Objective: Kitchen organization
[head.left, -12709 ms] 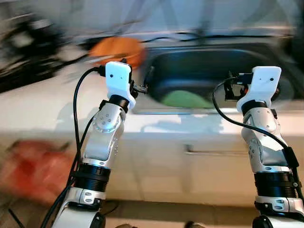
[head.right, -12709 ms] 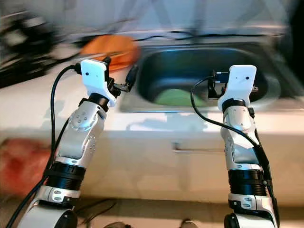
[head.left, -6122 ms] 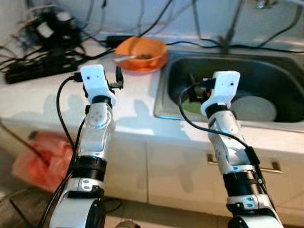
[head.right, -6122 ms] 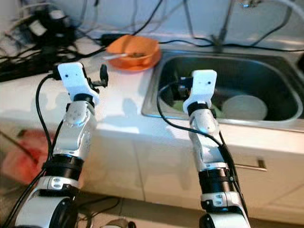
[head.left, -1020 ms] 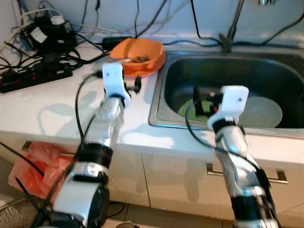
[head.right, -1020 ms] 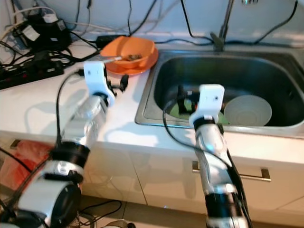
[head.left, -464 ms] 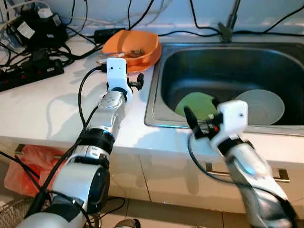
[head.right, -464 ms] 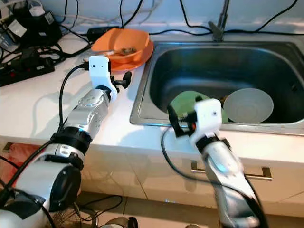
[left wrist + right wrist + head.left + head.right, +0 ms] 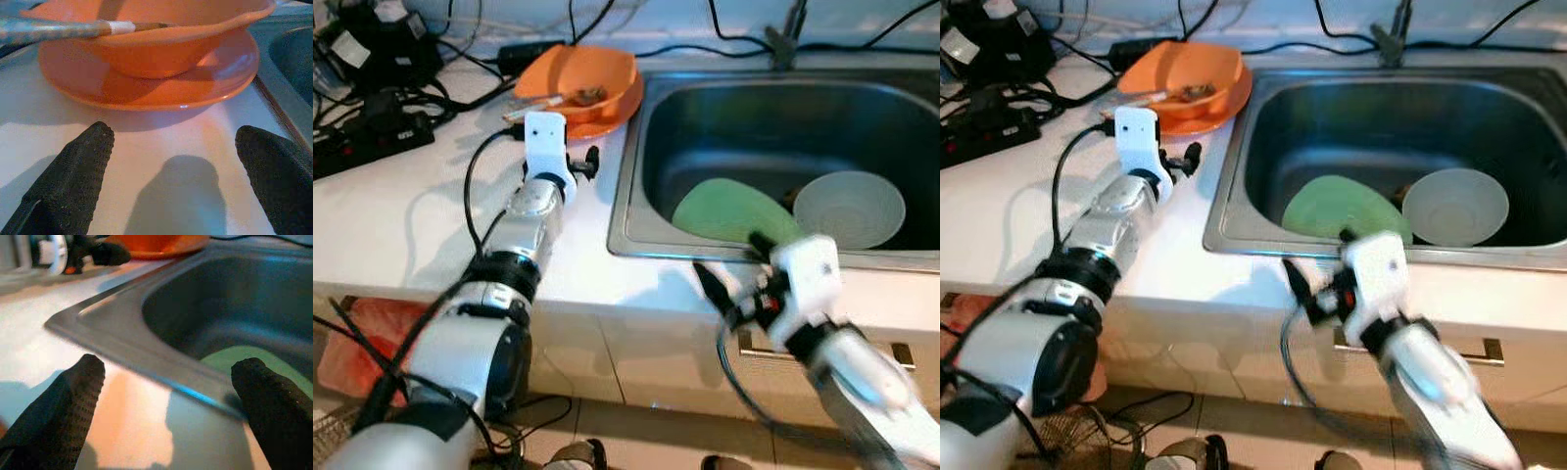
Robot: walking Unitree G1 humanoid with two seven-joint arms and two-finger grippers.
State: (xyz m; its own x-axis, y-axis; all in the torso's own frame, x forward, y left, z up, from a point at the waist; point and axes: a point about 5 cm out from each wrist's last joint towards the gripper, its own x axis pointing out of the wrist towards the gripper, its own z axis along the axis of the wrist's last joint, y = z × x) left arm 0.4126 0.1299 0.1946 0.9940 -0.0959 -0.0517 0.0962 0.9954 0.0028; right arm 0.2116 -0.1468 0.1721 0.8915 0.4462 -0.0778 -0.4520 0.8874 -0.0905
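Note:
An orange bowl [image 9: 582, 78] stands on an orange plate [image 9: 146, 93] on the white counter, left of the sink [image 9: 625, 176]. A utensil [image 9: 58, 28] lies across the bowl's rim. My left gripper [image 9: 584, 162] hovers low over the counter just in front of the plate, open, nothing between its fingers. A green plate [image 9: 729, 211] and a white bowl [image 9: 849, 208] lie in the sink. My right gripper [image 9: 732, 264], blurred, is over the counter's front edge by the sink's near rim, open and holding nothing.
Power strips and tangled cables [image 9: 372, 117] crowd the counter's back left. The tap's base [image 9: 785, 47] stands behind the sink. A drawer handle [image 9: 901, 352] is below the counter, and a red bag [image 9: 342, 343] hangs against the cabinet front at left.
My right arm has reached forward and down to the counter's front edge. The left gripper has edged closer to the orange plate. The camera has shifted slightly.

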